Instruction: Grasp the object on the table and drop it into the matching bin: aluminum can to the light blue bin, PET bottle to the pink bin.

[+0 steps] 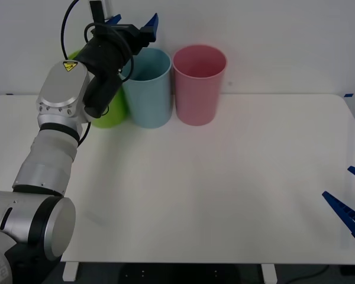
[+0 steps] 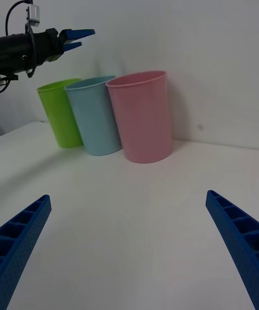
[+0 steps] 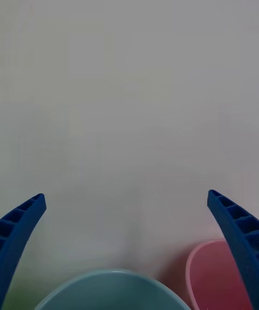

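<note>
Right gripper (image 1: pixel 350 204) idles spread at lower right while upper left the left gripper (image 1: pixel 133 25) hangs splayed, holding nothing, over the light blue bin (image 1: pixel 149 89); can's whereabouts untellable, and retreating low could topple that bin.

The lime green bin (image 1: pixel 113 109) is mostly hidden behind the left arm in the front view. The interior of the light blue bin (image 1: pixel 147 89) cannot be seen to its bottom. The right gripper (image 1: pixel 350 201) is cut off by the front view's right edge.
</note>
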{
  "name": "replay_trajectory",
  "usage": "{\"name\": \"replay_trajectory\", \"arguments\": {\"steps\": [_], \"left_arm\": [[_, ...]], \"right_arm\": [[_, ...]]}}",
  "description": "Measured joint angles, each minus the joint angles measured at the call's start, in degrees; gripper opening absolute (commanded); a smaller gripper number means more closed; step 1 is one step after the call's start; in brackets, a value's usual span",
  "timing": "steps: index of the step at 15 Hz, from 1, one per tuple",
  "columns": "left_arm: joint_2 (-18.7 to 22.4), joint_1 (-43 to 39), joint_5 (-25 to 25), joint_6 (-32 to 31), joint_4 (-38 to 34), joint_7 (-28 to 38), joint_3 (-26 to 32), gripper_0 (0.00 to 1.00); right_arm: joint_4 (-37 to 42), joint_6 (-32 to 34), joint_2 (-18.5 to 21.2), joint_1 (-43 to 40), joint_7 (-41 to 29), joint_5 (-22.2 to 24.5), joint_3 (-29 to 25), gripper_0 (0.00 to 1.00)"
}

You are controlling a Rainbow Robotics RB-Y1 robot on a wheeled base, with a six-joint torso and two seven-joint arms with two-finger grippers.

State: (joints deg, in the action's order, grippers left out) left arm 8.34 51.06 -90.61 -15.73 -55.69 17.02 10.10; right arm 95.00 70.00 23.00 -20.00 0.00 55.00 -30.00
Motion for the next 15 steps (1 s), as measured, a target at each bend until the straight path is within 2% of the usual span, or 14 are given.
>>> {"name": "replay_trajectory", "arguments": {"steps": [6,11,15], "left_arm": [[1.4,-0.8,3.5,-0.5,0.0,-1.0,-0.4,1.00],[7.4,-4.6,16.0,-1.3,-4.1,-2.2,-7.0,1.00],[12.9,-10.3,25.3,-1.5,-10.9,-3.3,-11.7,1.00]], "right_arm": [[0.0,0.0,0.0,0.0,0.0,0.0,0.0,1.00],[0.0,0.0,0.0,0.0,0.0,0.0,0.0,1.00],[0.0,0.0,0.0,0.0,0.0,0.0,0.0,1.00]]}}
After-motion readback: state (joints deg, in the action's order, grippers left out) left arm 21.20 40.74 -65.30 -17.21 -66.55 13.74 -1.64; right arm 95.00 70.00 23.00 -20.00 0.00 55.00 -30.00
